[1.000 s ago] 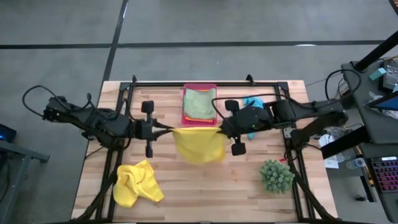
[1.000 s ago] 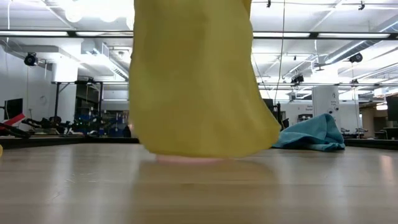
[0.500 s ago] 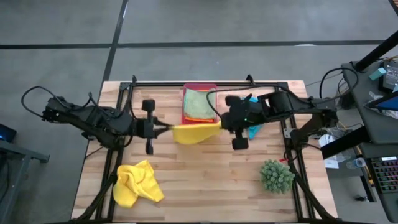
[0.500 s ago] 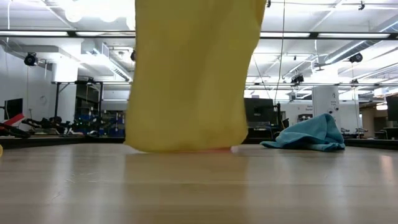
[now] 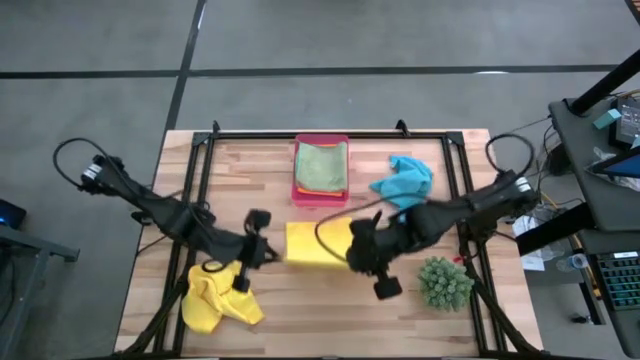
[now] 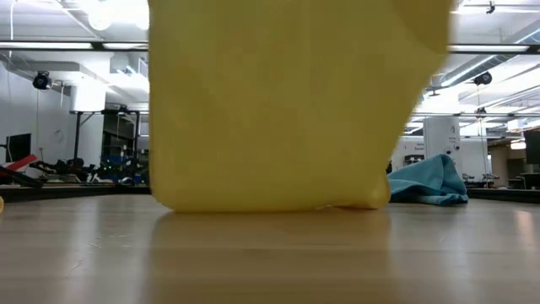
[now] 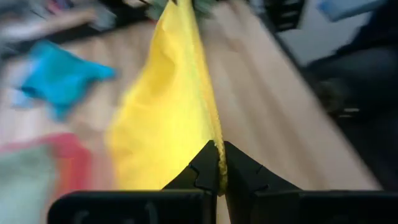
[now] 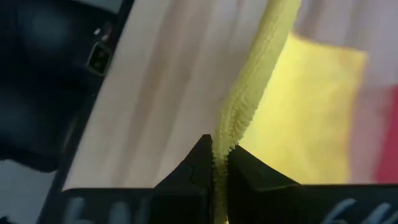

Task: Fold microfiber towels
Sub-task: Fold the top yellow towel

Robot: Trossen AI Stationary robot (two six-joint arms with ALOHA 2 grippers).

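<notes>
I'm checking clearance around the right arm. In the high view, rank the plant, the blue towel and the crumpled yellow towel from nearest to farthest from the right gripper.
From the right gripper:
1. Plant, at the table's right front.
2. Blue towel, toward the back right. Only a little farther than the plant.
3. Crumpled yellow towel, at the front left, under the left arm.

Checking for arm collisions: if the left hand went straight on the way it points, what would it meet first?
Likely the right hand. The left hand points across the yellow towel stretched between them, both pinching its edge; depth is unclear.
</notes>
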